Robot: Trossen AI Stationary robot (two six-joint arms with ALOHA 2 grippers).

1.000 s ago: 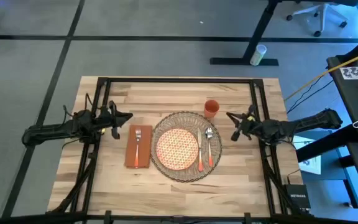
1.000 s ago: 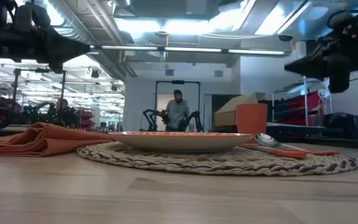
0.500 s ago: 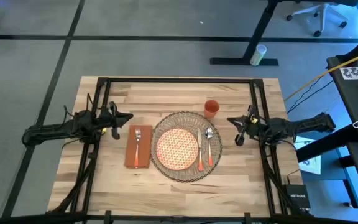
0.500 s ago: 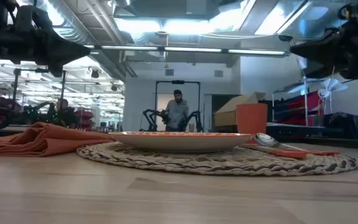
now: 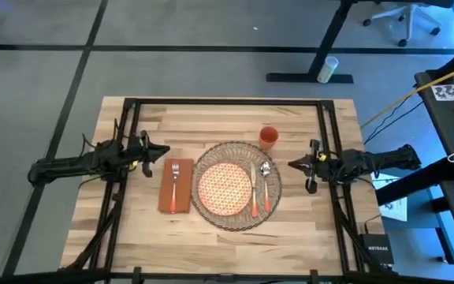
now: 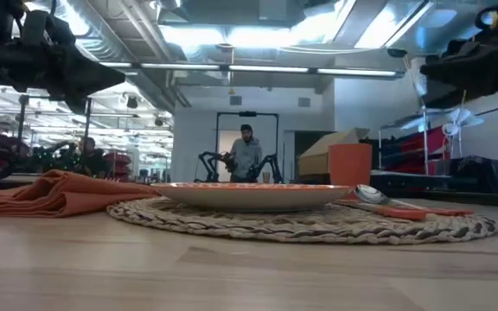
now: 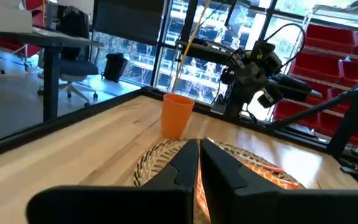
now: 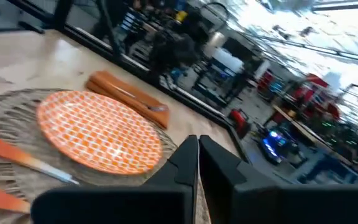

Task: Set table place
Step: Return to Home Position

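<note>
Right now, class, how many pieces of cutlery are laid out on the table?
3. The fork lies on the napkin left of the plate; the knife and spoon lie side by side on the placemat, right of the plate.

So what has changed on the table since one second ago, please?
The right gripper, shut and empty, has risen, and has swung a little toward the front of the table. Nothing was taken hold of or let go. The left gripper stayed near the napkin; the plate, cup and placemat did not move.
</note>
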